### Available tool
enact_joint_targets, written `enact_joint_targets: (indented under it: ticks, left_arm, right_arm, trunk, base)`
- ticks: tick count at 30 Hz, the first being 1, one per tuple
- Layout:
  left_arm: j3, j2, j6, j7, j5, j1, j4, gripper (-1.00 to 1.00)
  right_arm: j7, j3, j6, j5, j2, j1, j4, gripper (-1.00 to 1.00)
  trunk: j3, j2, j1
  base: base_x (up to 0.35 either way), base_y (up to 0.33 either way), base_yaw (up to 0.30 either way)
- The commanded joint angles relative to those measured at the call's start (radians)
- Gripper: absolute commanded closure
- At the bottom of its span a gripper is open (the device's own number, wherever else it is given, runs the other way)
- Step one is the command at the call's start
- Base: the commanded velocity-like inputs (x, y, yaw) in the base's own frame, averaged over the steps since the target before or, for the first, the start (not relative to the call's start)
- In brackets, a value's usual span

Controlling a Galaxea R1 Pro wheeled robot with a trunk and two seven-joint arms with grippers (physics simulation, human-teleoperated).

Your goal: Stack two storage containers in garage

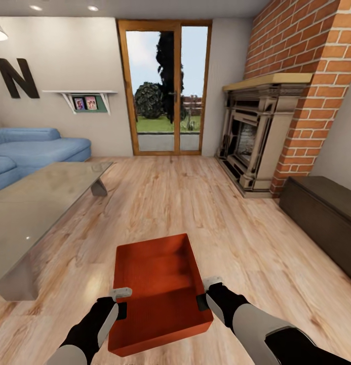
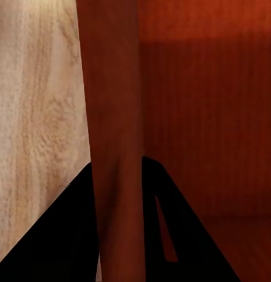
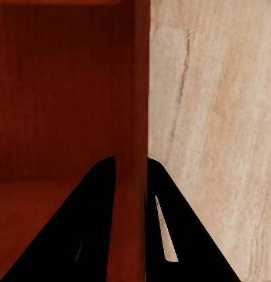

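A deep, squarish red-orange storage container hangs low in front of me over the light wood-plank floor of the living room. My left gripper is shut on its left wall, one finger inside and one outside. On the opposite side, my right gripper clamps the right wall the same way. Both wrist views look down along the ribbed walls into the box, with wood planks beyond. The second container is out of view.
A glass-topped grey low table stands at the left, with a blue sofa behind it. The red-brick fireplace and a long dark cabinet line the right. A glazed wooden door lies straight ahead.
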Motion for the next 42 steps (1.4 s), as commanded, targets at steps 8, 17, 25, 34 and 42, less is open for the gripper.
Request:
enact_joint_targets:
  ticks: [8, 17, 25, 34, 42]
  left_arm:
    - [-0.002, 0.0, 0.004, 0.01, 0.009, 0.0, -0.002, 1.0]
    - [-0.002, 0.0, 0.004, 0.01, 0.009, 0.0, -0.002, 1.0]
    - [-0.002, 0.001, 0.004, 0.01, 0.009, 0.0, -0.002, 1.0]
    - [-0.002, 0.0, 0.004, 0.01, 0.009, 0.0, -0.001, 1.0]
    - [-0.002, 0.001, 0.004, 0.01, 0.009, 0.0, -0.002, 1.0]
  right_arm:
    - [-0.001, -0.006, 0.007, 0.013, 0.0, -0.001, -0.002, 1.0]
    - [-0.001, -0.006, 0.007, 0.013, 0.0, -0.001, -0.002, 1.0]
    - [-0.001, -0.006, 0.007, 0.013, 0.0, -0.001, -0.002, 1.0]
    - [-0.001, -0.006, 0.007, 0.013, 0.0, -0.001, -0.002, 1.0]
    - [-0.001, -0.006, 0.007, 0.013, 0.0, 0.0, -0.002, 1.0]
  trunk:
    - [-0.001, 0.0, 0.0]
    - [-0.001, 0.0, 0.0]
    - [-0.001, 0.0, 0.0]
    - [0.001, 0.0, 0.0]
    - [0.005, 0.0, 0.0]
  base:
    - [0.0, 0.0, 0.293]
    - [0.0, 0.0, 0.293]
    - [0.0, 0.0, 0.293]
    - [0.0, 0.0, 0.293]
    - [0.0, 0.0, 0.29]
